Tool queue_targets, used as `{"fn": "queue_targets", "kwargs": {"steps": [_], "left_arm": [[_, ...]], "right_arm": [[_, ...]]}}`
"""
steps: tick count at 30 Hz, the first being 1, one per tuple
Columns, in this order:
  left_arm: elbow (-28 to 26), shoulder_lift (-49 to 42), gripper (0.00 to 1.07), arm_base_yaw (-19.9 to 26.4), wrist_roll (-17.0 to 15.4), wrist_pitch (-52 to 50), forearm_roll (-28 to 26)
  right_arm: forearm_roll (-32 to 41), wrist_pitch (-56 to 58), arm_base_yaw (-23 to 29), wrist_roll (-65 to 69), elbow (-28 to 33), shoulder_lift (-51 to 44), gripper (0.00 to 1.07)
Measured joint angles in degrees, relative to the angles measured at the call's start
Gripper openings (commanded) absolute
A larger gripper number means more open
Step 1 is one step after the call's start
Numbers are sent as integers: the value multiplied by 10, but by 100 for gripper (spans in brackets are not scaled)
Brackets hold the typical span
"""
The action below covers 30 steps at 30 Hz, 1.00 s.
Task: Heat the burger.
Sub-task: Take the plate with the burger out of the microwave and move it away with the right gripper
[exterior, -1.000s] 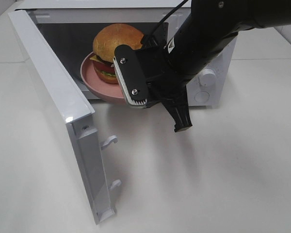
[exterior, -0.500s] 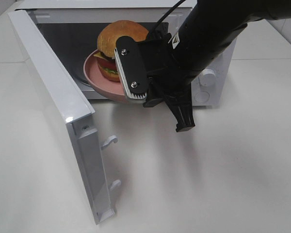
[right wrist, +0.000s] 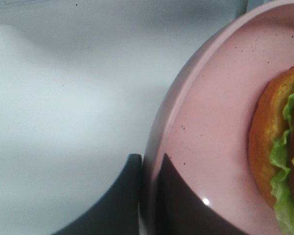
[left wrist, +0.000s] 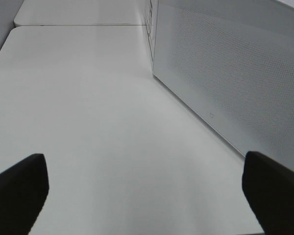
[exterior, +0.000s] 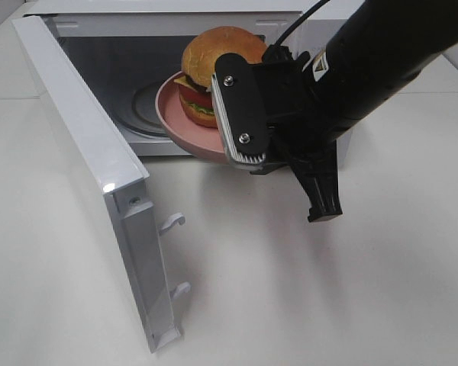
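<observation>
The burger (exterior: 217,65), with a brown bun and a green lettuce edge, sits on a pink plate (exterior: 172,114). The plate hangs tilted at the mouth of the open white microwave (exterior: 175,23), partly over its sill. My right gripper (exterior: 227,155) is shut on the plate's near rim; the right wrist view shows its dark fingers (right wrist: 130,196) pinching the rim (right wrist: 186,122) beside the burger (right wrist: 279,147). My left gripper (left wrist: 147,196) is open with nothing between its fingers, low over the table and facing the outer side of the microwave door (left wrist: 225,73). It does not show in the exterior view.
The microwave door (exterior: 84,152) swings wide open toward the front left, its latch hooks (exterior: 172,223) sticking out. The glass turntable (exterior: 145,110) lies inside the cavity. The control knobs are mostly hidden behind my right arm (exterior: 382,61). White tabletop (exterior: 290,290) lies in front.
My right gripper has carried the plate and burger to the right along the microwave's mouth, and slightly up. The left gripper has not moved.
</observation>
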Motion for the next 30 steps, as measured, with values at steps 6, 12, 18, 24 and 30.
{"fn": "queue_targets", "kwargs": {"steps": [6,12,18,24,30], "left_arm": [[0,0,103,0,0,0,0],[0,0,103,0,0,0,0],[0,0,103,0,0,0,0],[0,0,103,0,0,0,0],[0,0,103,0,0,0,0]], "right_arm": [[-16,14,2,26,38,-56,0],[-44,36,5,53,58,-97,0],[-56,51,5,66,84,-131,0],[-65,54,5,100,113,-175,0],[-90,84,5,136,138,-217,0]]}}
